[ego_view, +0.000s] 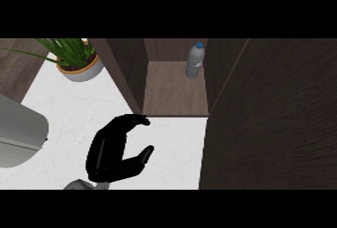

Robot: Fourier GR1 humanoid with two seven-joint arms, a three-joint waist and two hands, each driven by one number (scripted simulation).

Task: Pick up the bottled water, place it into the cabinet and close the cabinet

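Note:
The bottled water [195, 60], clear with a blue cap, stands upright at the back right of the cabinet's brown shelf [172, 95]. The cabinet is open; its dark door [270, 129] stands wide across the right of the view. My left hand [113, 153] hovers over the white counter [171, 147] just in front of the shelf's front edge, thumb spread to the right, fingers relaxed with the tips bent, nothing in it. It is well apart from the bottle. My right hand does not show.
A potted green plant [79, 67] stands at the back left beside the cabinet's left wall [125, 75]. A grey rounded appliance [20, 133] sits at the left edge. The door blocks everything at the right.

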